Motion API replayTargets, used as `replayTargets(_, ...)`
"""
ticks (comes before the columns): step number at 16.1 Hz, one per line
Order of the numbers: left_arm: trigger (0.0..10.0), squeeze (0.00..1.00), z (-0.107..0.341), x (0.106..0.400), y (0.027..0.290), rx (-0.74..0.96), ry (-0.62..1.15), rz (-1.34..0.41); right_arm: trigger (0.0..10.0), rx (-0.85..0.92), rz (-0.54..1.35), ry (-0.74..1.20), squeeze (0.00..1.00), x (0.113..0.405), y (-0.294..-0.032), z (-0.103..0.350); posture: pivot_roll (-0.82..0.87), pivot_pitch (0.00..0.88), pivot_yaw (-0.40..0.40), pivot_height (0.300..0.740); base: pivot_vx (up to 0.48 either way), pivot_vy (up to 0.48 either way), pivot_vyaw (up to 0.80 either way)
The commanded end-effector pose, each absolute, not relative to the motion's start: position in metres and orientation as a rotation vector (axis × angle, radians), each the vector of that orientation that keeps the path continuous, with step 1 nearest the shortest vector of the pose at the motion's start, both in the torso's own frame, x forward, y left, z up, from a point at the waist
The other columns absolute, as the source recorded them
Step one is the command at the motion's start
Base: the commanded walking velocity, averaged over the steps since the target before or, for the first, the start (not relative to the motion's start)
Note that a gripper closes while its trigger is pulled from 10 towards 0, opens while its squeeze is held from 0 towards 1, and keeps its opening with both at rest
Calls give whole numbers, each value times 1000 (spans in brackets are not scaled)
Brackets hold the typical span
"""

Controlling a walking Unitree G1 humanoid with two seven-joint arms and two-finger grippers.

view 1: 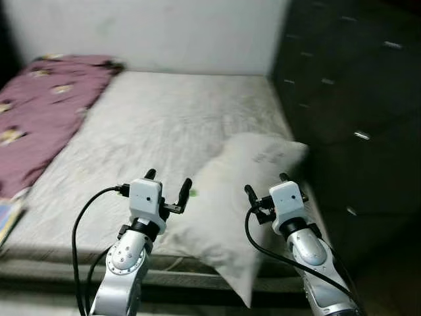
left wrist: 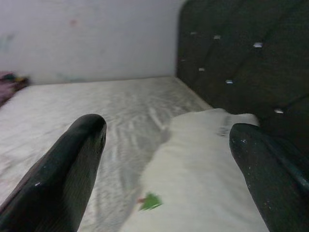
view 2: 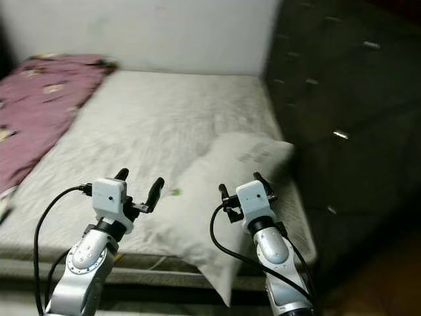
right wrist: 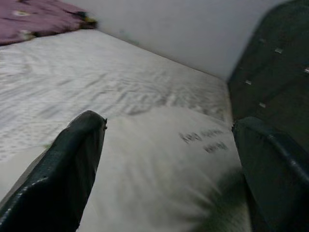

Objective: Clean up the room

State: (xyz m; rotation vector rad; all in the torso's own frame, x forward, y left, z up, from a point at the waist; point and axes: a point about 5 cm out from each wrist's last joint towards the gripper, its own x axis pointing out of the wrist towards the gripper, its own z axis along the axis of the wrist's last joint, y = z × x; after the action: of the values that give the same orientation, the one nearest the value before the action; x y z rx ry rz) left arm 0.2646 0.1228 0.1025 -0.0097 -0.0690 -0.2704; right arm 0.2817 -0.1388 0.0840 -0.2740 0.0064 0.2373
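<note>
Lying at the bed's (view 1: 151, 125) near edge by the dark tufted headboard (view 1: 355, 99), the white pillow (view 1: 230, 197) sits between the left gripper (view 1: 168, 185) and right gripper (view 1: 266, 189), both with fingers spread, holding nothing. A maroon blanket (view 1: 46, 105) is bunched at the far side.

Left gripper (left wrist: 169, 159) spread wide left of white pillow (left wrist: 203, 174) on mattress (left wrist: 87, 106).

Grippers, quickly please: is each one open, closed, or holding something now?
Left gripper: open, holding nothing, raised to the left of the white rumpled pillow.
Right gripper: open, holding nothing, above the same pillow.
</note>
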Motion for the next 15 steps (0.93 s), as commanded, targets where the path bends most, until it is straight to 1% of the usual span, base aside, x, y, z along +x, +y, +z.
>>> replayTargets(1, 10000, 0, 104, 265, 125, -6, -76, -271, 10000, -271, 243, -9, 0, 284, -136, 88, 9, 0, 14, 740, 0, 0, -494)
replayTargets(5, 10000, 0, 105, 265, 124, -10, -75, -274, 10000, -272, 243, -8, 0, 284, -136, 88, 8, 0, 14, 740, 0, 0, 0)
replayTargets(15, 10000, 0, 105, 265, 123, -14, -79, -282, 10000, -267, 238, -4, 0, 284, -136, 88, 8, 0, 12, 740, 0, 0, -800)
